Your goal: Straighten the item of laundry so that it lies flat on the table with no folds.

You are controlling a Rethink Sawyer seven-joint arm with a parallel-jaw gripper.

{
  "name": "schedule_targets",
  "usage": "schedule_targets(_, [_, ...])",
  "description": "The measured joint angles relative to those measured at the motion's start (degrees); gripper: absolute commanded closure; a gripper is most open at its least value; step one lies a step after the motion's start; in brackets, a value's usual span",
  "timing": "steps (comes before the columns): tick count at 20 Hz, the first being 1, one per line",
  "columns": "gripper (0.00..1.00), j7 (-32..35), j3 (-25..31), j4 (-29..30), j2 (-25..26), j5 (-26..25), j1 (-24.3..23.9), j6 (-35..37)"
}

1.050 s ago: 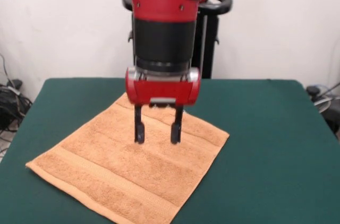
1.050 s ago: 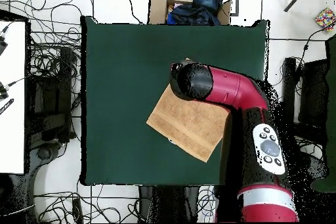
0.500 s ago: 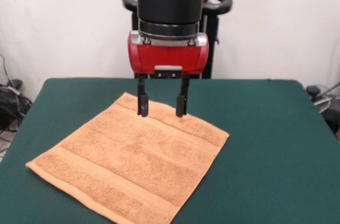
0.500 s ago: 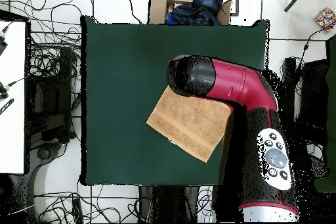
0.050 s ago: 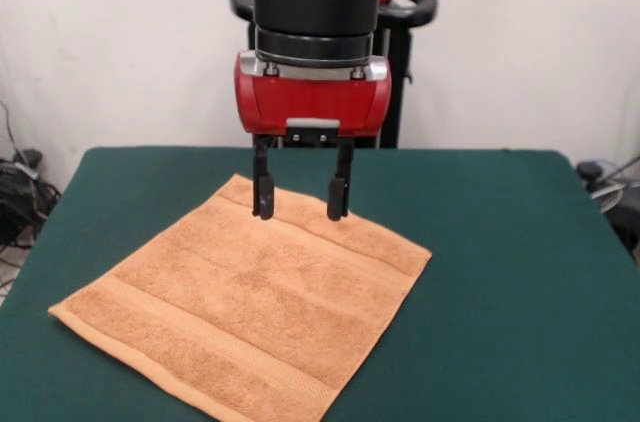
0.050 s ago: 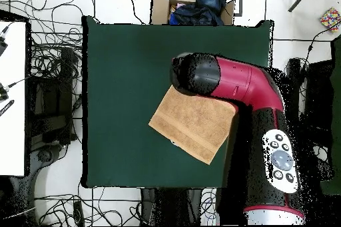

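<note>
Judged soft, light and limp, that light orange-tan terry-cloth towel (image 5: 245, 307), roughly square with woven band stripes, best pinched at a corner or edge, never mid-cloth. Lay spread and seemingly flat on the dark green felt-topped bench (image 5: 500, 272), just below the hand (image 5: 300, 204). Hung upright, pointing straight down over the towel's near corner, empty, fingers (image 5: 263, 197) parted wide, apparently clear of the cloth.

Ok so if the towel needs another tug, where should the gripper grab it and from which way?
Probably the near corner, coming straight down from above. The towel lies spread flat on the table, so only edges and corners give cloth to pinch. The open gripper already hangs over that end.
</note>
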Motion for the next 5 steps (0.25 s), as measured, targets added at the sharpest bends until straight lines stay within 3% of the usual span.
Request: schedule_targets(5, [0.00, 0.00, 0.00, -0.15, 0.01, 0.00, 0.00, 0.00])
